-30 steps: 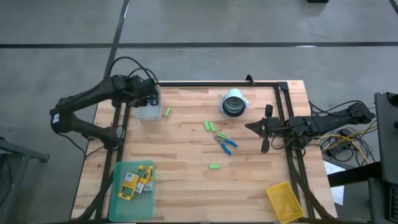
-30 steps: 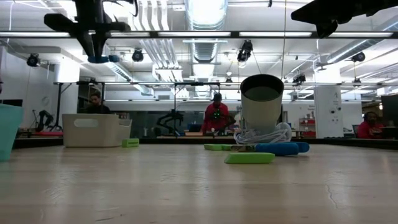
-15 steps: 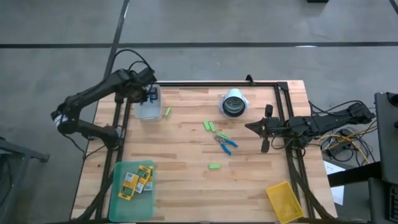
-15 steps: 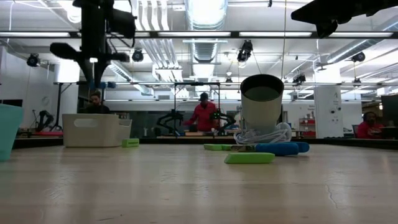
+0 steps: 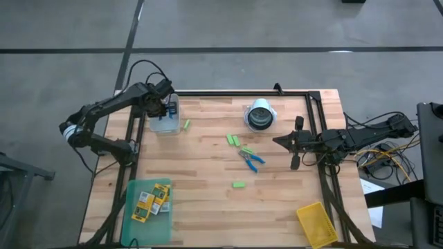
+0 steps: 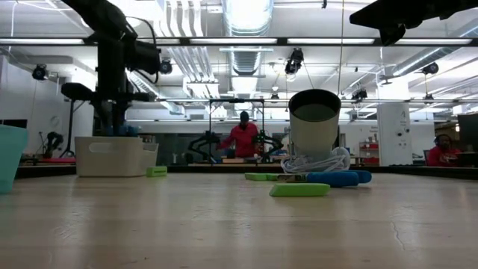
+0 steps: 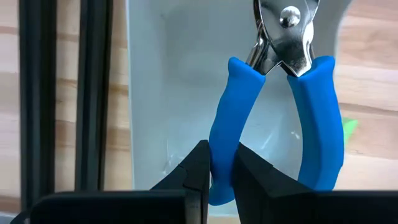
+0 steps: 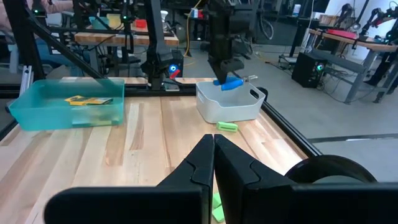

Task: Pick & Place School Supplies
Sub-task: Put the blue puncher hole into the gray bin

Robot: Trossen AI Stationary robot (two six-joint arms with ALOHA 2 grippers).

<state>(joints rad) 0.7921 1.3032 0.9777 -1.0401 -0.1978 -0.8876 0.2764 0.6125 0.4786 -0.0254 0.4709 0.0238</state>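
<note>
My left gripper is shut on blue-handled pliers and hangs just over a white bin at the table's far left; it also shows in the low view. A second pair of pliers lies flat at mid-table. Small green erasers lie close to it, and one more lies beside the bin. Crayon boxes lie in the green tray at the near left. My right gripper hovers shut at the table's right side. My left gripper pinches one blue handle of the pliers between its two fingers, near the handle's free end. The fingers come from above, pointing steeply down. The pliers are lifted clear over the bin's opening, and their metal end sticks out away from the fingers.
A grey cup-like roll lies at the far middle of the table. A yellow bin sits at the near right corner. Black frame rails run along the table's far and side edges.
My left gripper has come down with the pliers, from high above the white bin to just over its rim, staying shut on them. The arm has swung about its base meanwhile.
</note>
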